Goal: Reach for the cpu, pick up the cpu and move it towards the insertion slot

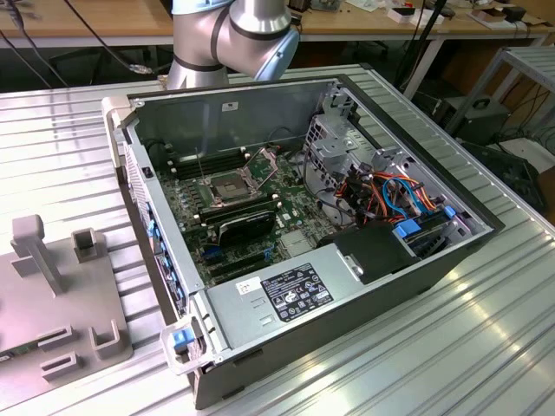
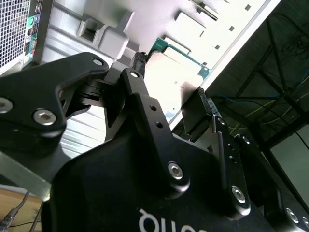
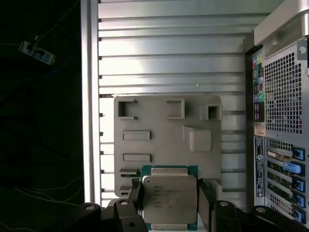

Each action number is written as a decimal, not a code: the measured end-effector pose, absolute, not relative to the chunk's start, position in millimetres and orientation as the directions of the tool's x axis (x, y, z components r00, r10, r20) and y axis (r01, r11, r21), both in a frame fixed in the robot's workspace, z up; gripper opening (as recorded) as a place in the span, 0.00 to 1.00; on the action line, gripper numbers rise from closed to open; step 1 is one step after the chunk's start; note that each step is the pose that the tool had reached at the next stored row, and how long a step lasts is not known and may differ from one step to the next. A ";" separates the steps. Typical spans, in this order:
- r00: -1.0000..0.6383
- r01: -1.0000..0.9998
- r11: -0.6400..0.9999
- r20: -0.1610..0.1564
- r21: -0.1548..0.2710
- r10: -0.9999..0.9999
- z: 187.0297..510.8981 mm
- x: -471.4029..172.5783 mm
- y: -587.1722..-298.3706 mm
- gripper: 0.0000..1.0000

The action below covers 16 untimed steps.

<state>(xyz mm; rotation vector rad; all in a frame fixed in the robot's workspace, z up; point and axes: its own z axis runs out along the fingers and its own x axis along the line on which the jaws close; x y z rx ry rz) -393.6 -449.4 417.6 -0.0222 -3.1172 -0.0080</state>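
1. The black two-fingered gripper (image 3: 169, 193) holds the cpu (image 3: 169, 195), a small flat square chip with a silver metal lid on a green board; its fingers (image 3: 135, 191) sit against two opposite edges of the chip, closed on it.
2. In both wrist views the chip lies directly between the fingertips, at their very ends, its lid facing the first wrist camera; in the second wrist view the gripper (image 2: 171, 84) shows the chip (image 2: 176, 72) edge-on, the green rim peeking out beyond the dark finger links.
3. Behind the held chip lies a grey flat fixture plate (image 3: 166, 137) with raised blocks and rectangular recesses, resting on the ribbed aluminium table (image 3: 169, 58).
4. Just beside the plate stands the rear panel of the open dark-grey computer case (image 3: 280, 106), with its perforated grille and ports.
5. In the exterior view the same case (image 1: 347, 286) lies open on the table, and the insertion slot (image 1: 227, 186), a square socket with a shiny metal frame and dark centre, sits on the green motherboard, its frame flap tilted up.
6. The grey-and-silver robot arm (image 1: 234, 39) rises behind the case.
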 end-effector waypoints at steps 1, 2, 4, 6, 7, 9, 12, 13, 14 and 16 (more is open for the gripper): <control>-1.000 0.014 1.000 0.024 0.005 0.014 417.6 -391.7 -449.4 0.55; -1.000 0.014 1.000 0.024 0.005 0.014 417.6 -390.4 -449.4 0.55; -1.000 0.014 1.000 0.024 0.005 0.014 417.6 -387.6 -449.4 0.55; -1.000 0.014 1.000 0.024 0.005 0.014 417.5 -383.4 -449.4 0.55; -1.000 0.014 1.000 0.024 0.005 0.014 417.6 -381.5 -449.4 0.55; -1.000 0.014 1.000 0.024 0.005 0.014 417.6 -378.1 -449.4 0.55; -1.000 0.014 1.000 0.024 0.005 0.014 417.6 -372.2 -449.4 0.55; -1.000 0.014 1.000 0.024 0.005 0.014 417.6 -370.7 -449.4 0.55; -1.000 0.014 1.000 0.024 0.005 0.014 417.6 -368.9 -449.4 0.55; -1.000 0.014 1.000 0.024 0.005 0.014 417.6 -365.2 -449.4 0.55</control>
